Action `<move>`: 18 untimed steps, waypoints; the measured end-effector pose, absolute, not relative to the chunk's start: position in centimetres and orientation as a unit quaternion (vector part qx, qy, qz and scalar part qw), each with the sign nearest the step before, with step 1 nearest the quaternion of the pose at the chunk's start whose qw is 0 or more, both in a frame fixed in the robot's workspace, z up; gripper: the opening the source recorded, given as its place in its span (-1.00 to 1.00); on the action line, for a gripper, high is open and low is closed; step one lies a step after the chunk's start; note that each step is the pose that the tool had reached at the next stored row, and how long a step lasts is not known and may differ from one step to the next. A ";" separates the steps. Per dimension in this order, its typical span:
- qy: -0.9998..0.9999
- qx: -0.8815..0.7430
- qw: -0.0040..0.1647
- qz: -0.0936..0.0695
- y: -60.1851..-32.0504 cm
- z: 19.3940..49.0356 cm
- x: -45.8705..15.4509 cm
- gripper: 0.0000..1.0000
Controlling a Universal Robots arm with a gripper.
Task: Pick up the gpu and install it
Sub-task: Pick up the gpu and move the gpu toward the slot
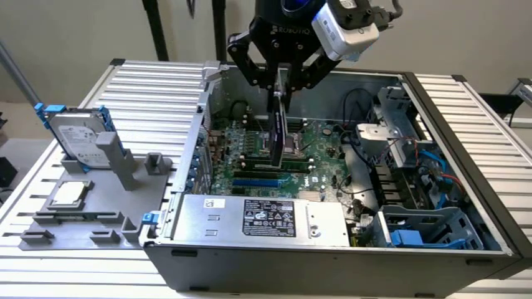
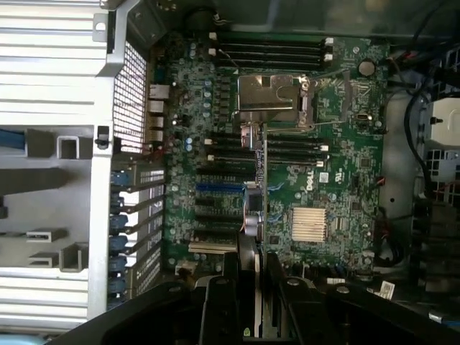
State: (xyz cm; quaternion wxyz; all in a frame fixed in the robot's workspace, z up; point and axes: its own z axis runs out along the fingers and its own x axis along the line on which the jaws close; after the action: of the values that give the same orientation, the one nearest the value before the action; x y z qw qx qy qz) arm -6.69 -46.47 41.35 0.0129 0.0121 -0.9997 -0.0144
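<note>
I am clenching my black pincer [image 1: 281, 89] on the thin, flat, dark gpu [image 1: 278, 134]. It is hanging upright, edge-on, over the green motherboard [image 1: 326, 142].

Green motherboard [image 1: 320, 140] with black speckling, one blue slot [image 1: 261, 183], black gripper [image 1: 280, 87], dark gpu [image 1: 280, 131], grey case [image 1: 332, 268], silver hard drive [image 1: 77, 138] — blue frame [image 1: 38, 114], pale table [image 1: 149, 81] — parallel ribbed stripes, silver power supply [image 1: 208, 221], black label [image 1: 268, 218]

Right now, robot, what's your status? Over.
Status: gripper shut on the gpu. Card upright over the motherboard slots. Blue cables apart, toward the exterior view's right.
</note>
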 end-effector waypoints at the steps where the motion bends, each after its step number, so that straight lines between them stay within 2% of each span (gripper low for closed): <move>1: -1.000 0.012 0.013 -0.014 -46.4 41.2 -6.4 -0.47; 18: -1.000 -0.001 0.013 -0.008 -45.1 38.8 -2.6 -0.47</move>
State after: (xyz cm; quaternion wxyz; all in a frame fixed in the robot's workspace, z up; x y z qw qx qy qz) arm -2.61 -45.11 38.76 0.0128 -0.0012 -0.9999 -0.0085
